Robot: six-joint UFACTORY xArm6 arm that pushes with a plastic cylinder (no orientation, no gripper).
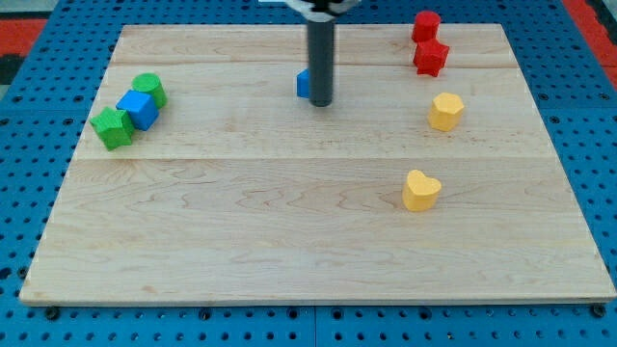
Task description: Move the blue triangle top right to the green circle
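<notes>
**Blue triangle half hidden behind the rod**

My tip [320,103] is sitting near the table's [289,241] top edge, about midway along it, touching or just beside the blue triangle [303,84], which is peeking out on the rod's left. The green circle [150,89] is lying well apart, near the left edge, touching a blue cube [138,109] that is in turn touching a green star [113,127].

The risk: with most of the triangle hidden, an off-centre push is likely to make it spin away from the tip, or run on into the left cluster.

The rod is hanging straight down from the top edge. There is no pincer on this arm, so nothing is opening or closing.
</notes>
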